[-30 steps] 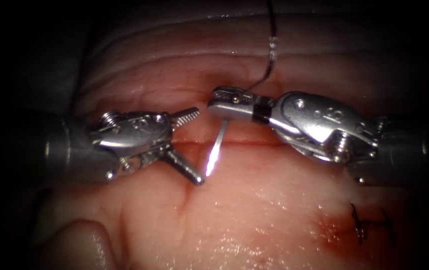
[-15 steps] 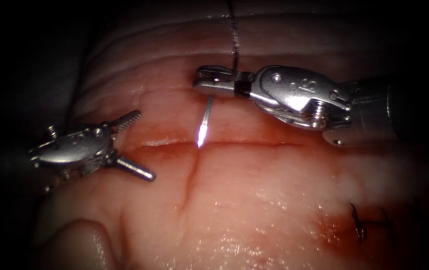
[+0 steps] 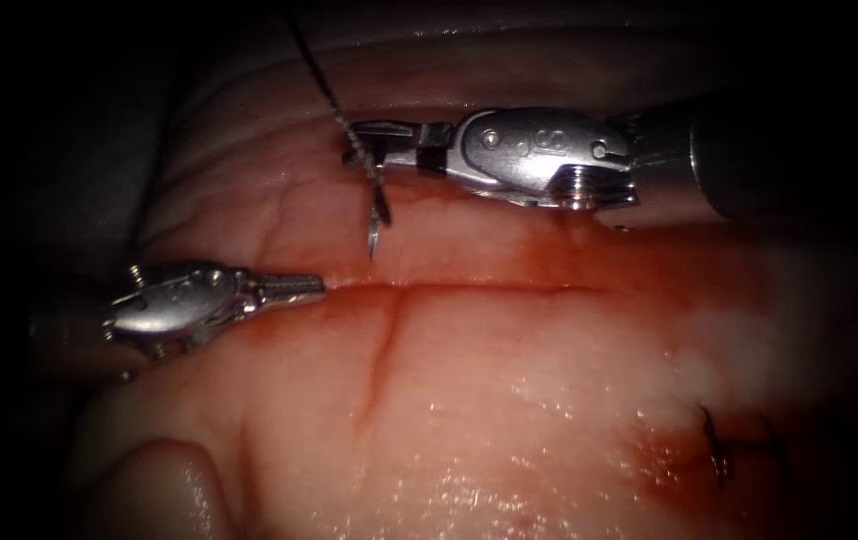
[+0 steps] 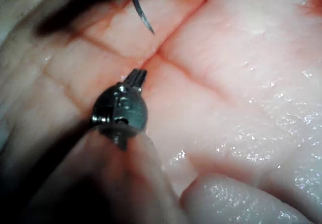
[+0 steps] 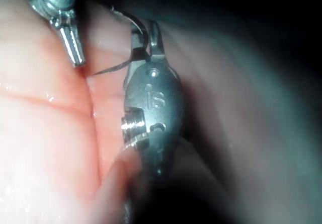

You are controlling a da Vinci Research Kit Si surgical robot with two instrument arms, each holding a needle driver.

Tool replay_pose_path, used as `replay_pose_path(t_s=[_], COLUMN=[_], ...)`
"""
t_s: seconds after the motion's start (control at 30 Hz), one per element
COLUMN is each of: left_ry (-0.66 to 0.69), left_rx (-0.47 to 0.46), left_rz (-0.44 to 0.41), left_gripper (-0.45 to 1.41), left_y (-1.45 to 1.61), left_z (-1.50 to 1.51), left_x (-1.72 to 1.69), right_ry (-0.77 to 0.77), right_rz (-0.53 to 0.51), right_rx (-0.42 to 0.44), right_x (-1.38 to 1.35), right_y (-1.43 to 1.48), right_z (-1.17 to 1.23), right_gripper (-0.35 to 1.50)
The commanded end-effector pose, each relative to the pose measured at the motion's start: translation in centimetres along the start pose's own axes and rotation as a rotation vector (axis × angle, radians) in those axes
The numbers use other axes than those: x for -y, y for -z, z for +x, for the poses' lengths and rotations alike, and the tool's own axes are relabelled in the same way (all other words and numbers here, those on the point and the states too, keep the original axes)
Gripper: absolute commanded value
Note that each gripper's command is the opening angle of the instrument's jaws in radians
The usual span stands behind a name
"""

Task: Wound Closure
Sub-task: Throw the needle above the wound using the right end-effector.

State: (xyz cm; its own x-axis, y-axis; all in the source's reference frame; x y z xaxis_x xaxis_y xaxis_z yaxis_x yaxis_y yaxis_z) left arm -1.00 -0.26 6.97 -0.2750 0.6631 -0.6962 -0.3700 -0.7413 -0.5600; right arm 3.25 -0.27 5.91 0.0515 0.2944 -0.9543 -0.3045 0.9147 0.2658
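- The right hand (image 3: 374, 150) comes in from the right above the cut (image 3: 469, 287), its jaws slightly parted, with the needle (image 3: 376, 205) lying across them near the middle of its curve.
- The needle hangs down from those jaws with its point free, just above the cut line and not in the tissue (image 3: 509, 400); the left wrist view shows the tip (image 4: 143, 15) clear of the surface.
- The thread (image 3: 314, 65) runs up and away from the needle's free tail end into the dark at the top.
- The left hand (image 3: 294, 288) lies at the left end of the cut with its jaws closed together; it seems to hold nothing, its tip resting at or just touching the cut's edge.
- Compared with a second ago, the right hand has carried the needle up and to the left, and the left hand has drawn back leftward and closed from a wide-open stance.
- Red fluid (image 3: 569, 265) wets the tissue along the cut and to its right.
- A few dark stitches (image 3: 724, 445) sit low on the right, well apart from the cut.
- As a judgement: the cut itself looks open along its whole visible length, with no stitch across it, so closing is at an early stage and nearly all the work is left.
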Motion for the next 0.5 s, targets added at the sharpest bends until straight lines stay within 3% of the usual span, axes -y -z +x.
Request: replay_pose_path(t_s=[0.03,0.5], left_ry=[-0.002,-0.063], left_rx=[0.014,0.144], left_rz=[0.003,-0.014], left_gripper=[-0.40,-0.33], left_y=[-0.09,-0.29], left_z=[-0.06,-0.31], left_x=[-0.02,-0.26], right_ry=[0.004,0.118], right_rz=[0.003,0.013], right_rx=[-0.006,-0.030], right_x=[0.00,0.08], right_y=[-0.11,-0.30], right_z=[-0.09,-0.24], right_gripper=[-0.35,-0.35])
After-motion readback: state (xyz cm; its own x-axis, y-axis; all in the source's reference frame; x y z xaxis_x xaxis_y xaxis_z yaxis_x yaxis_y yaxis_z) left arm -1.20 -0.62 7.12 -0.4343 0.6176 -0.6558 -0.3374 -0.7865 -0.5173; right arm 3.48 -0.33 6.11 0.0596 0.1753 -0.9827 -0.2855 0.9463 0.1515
